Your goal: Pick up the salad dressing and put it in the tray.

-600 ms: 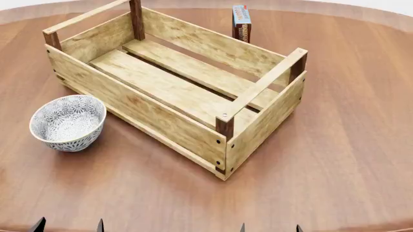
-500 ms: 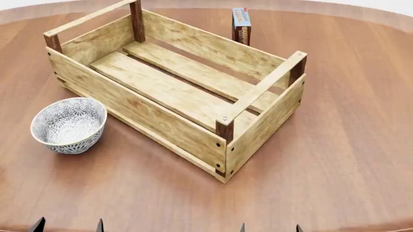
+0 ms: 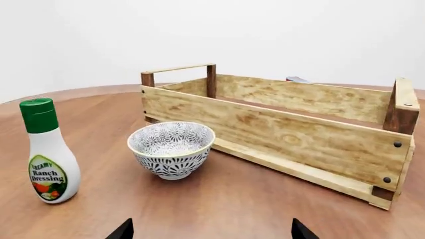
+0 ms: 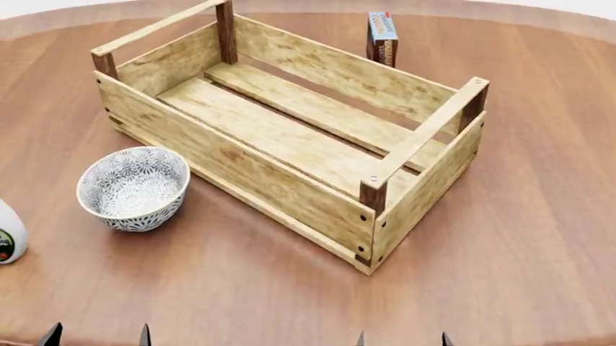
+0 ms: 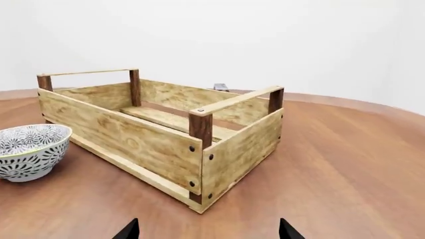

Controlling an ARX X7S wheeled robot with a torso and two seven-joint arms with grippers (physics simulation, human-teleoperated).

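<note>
The salad dressing (image 3: 48,152) is a white bottle with a green cap and a "Ranch Dressing" label, standing upright on the table; only its edge (image 4: 8,238) shows at the far left of the head view. The tray (image 4: 288,137) is an empty wooden slat crate with dark corner posts, also seen in the left wrist view (image 3: 285,129) and the right wrist view (image 5: 166,134). My left gripper (image 4: 97,336) is open and empty at the near edge, apart from the bottle. My right gripper (image 4: 402,339) is open and empty, in front of the tray's near corner.
A patterned grey-white bowl (image 4: 133,188) stands between the bottle and the tray, close to the tray's long side. A blue-and-brown box (image 4: 382,36) stands upright behind the tray. The round wooden table (image 4: 520,238) has bare surface at the right and front.
The head view has shifted left: tray, bowl and box now sit further right and lower in the picture, and the bottle's edge has come into view at the far left.
</note>
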